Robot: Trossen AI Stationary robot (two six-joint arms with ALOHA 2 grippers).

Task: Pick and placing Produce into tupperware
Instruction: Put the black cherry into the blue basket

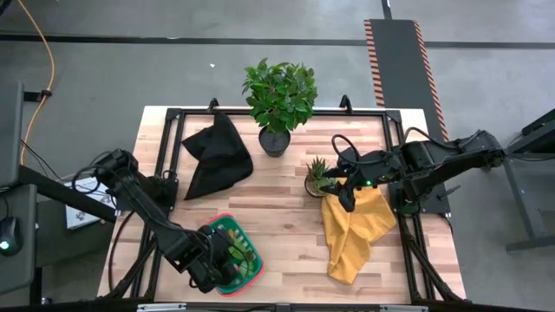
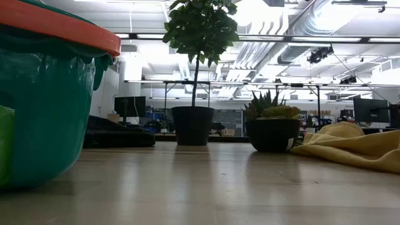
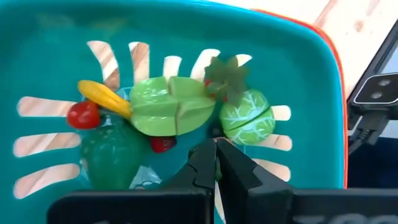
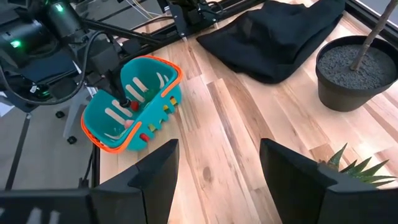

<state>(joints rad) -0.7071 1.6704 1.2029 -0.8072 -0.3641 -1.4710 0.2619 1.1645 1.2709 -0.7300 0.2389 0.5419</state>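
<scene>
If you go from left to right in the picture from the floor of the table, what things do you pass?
Green tupperware → black cloth → big leafy potted plant → small spiky potted plant → yellow cloth.

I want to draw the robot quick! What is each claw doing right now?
Left claw: closed, holding nothing I can see, over the produce in the tupperware.
Right claw: open and empty, above the table.
</scene>
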